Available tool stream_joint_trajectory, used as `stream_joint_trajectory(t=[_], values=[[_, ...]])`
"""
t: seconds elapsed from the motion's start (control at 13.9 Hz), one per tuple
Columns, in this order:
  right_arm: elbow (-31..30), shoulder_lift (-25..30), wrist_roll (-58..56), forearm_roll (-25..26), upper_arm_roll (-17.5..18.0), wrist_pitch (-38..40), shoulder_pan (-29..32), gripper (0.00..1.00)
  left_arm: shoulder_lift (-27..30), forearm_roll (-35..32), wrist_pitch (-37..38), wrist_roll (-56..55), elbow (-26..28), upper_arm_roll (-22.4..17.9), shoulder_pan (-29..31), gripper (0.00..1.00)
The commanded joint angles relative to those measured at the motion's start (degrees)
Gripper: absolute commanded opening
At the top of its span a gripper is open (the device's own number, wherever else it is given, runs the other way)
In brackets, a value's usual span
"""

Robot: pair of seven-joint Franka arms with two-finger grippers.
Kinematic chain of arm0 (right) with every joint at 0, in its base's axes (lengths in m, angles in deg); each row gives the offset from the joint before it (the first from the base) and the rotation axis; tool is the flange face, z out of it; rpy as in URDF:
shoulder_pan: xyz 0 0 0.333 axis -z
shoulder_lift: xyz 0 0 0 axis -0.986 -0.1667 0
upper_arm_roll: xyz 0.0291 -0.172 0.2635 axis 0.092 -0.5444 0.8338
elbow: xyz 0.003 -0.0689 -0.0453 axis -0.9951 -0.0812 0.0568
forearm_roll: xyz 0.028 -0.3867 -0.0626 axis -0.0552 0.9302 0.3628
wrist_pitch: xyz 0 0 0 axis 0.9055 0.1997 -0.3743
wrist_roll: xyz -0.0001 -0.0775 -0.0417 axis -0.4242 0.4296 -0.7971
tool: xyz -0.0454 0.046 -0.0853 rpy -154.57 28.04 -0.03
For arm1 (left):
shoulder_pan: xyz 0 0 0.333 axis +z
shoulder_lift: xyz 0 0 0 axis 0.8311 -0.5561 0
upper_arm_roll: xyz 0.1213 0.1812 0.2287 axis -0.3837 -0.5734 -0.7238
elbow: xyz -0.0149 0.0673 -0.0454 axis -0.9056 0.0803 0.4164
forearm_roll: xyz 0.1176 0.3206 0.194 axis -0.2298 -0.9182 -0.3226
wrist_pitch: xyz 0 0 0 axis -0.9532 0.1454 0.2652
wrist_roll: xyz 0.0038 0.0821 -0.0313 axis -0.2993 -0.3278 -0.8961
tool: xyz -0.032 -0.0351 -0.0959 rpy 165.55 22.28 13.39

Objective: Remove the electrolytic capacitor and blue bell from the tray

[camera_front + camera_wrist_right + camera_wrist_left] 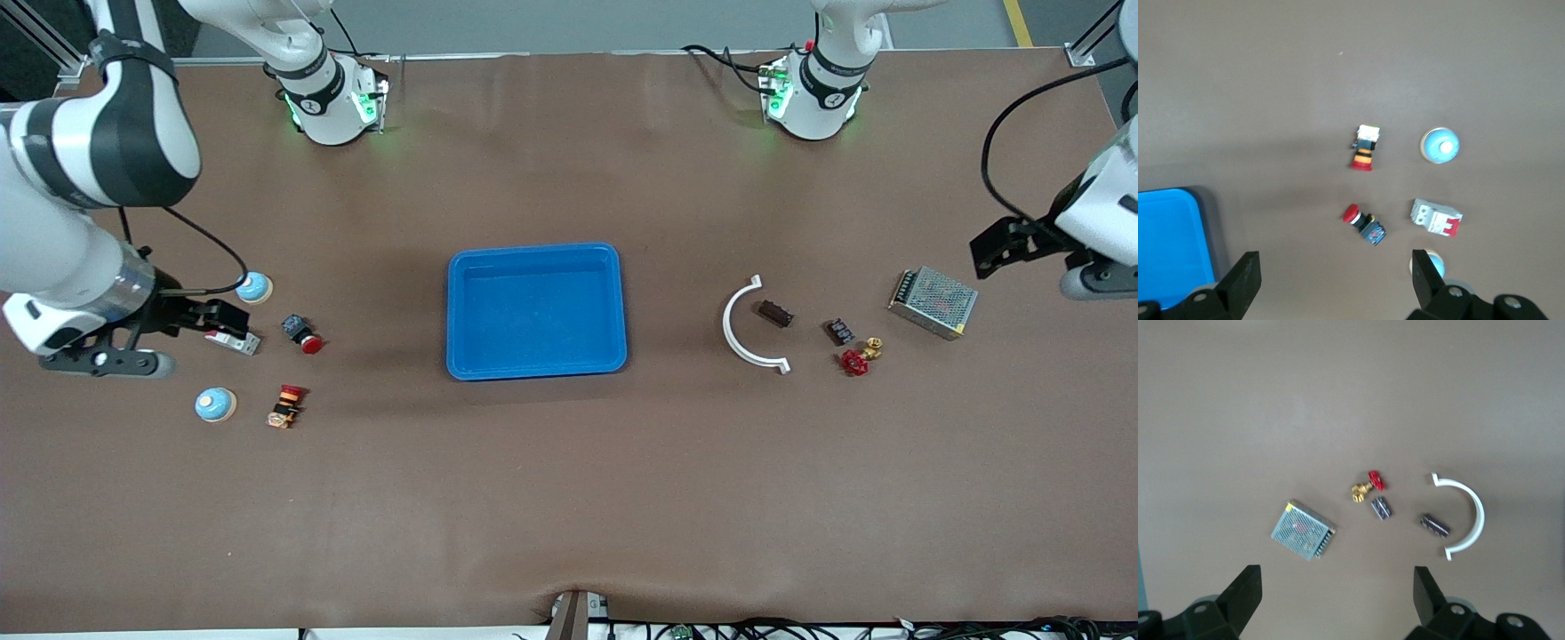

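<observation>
Two blue-domed bells lie at the right arm's end of the table: one bell point(254, 287) point(1431, 265) farther from the front camera, the other bell point(215, 404) point(1440, 145) nearer. My right gripper point(218, 318) point(1335, 263) hovers open over the table between them, holding nothing. At the left arm's end lie two dark capacitors, one capacitor point(775, 313) point(1434, 525) beside a white arc, the other capacitor point(840, 332) point(1381, 507) by a red-handled valve. My left gripper point(989, 253) point(1337, 580) hangs open and empty above the table beside a metal power supply.
A blue tray point(462, 311) point(1168, 247) sits mid-table. Near the bells lie a white breaker point(233, 340), a red push button point(304, 334) and an orange stacked switch point(286, 407). By the capacitors lie the white arc point(742, 324), the valve point(859, 357) and the power supply point(933, 302).
</observation>
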Motion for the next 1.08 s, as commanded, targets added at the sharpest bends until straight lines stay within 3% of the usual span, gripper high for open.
stream_joint_trajectory(t=[0.0, 0.29, 0.5, 1.01], values=[[7.2, -4.0, -2.0, 0.2, 0.4, 3.4, 2.4, 1.00, 3.7, 4.7, 2.8, 1.7, 2.0, -4.2, -2.5, 1.00], [7.7, -4.8, -3.7, -0.1, 0.5, 3.4, 7.3, 1.00, 7.2, 5.9, 3.3, 1.6, 5.2, -6.0, -5.7, 1.00], [11.4, -4.8, -5.4, 0.0, 0.5, 7.6, 9.1, 1.00, 9.8, 8.2, 3.2, 2.0, 7.8, -10.2, -8.4, 1.00], [11.7, -4.7, -7.5, -0.3, 2.6, 7.7, 9.5, 1.00, 10.0, 7.6, 3.3, 0.8, 7.9, -8.4, -8.0, 1.00]])
